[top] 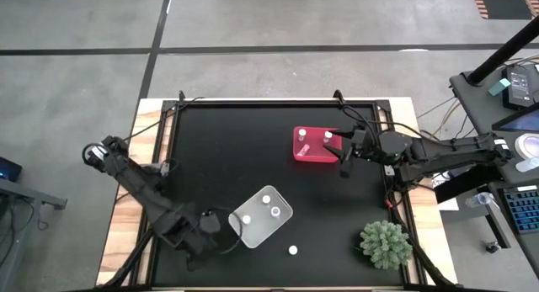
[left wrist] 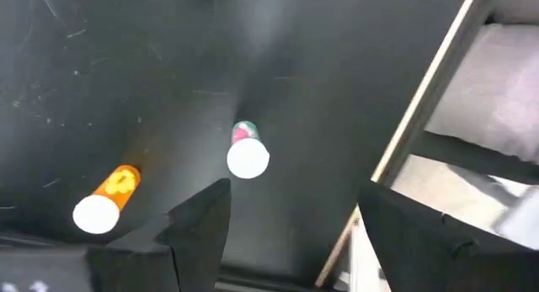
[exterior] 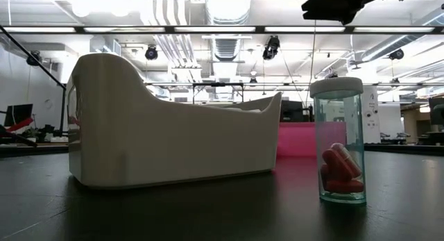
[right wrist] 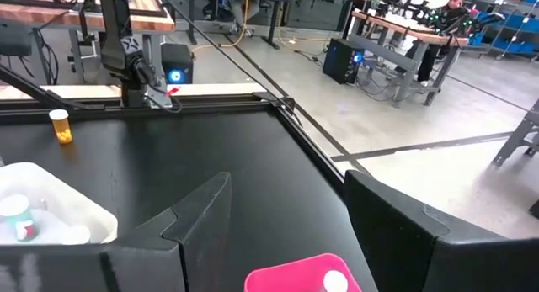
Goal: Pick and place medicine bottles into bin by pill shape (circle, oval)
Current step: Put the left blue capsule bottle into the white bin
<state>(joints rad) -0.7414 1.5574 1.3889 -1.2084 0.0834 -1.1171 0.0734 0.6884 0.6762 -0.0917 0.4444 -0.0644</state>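
On my right wrist feed the right gripper's two dark fingers stand well apart with nothing between them, and below them I see the near corner of the pink bin with one white cap showing inside it. From above, that gripper sits at the right edge of the pink bin, over the black table mat, and two white caps show in the bin. The left gripper's fingers are likewise spread and hold nothing; past them I see a bottle with pink contents standing cap toward the camera, and an orange bottle standing upright on the mat nearby, the two apart from each other. In the high view the left gripper is down at the near left of the table, just beside the white bin, which holds three white-capped bottles. One more bottle stands alone on the mat, between the white bin and the spiky green plant at the near right corner. From table height that lone teal-tinted bottle is upright with red oval capsules inside, the white bin to its side and a strip of the pink bin behind. Far off in the room, on the right wrist feed, a person sits at a desk.
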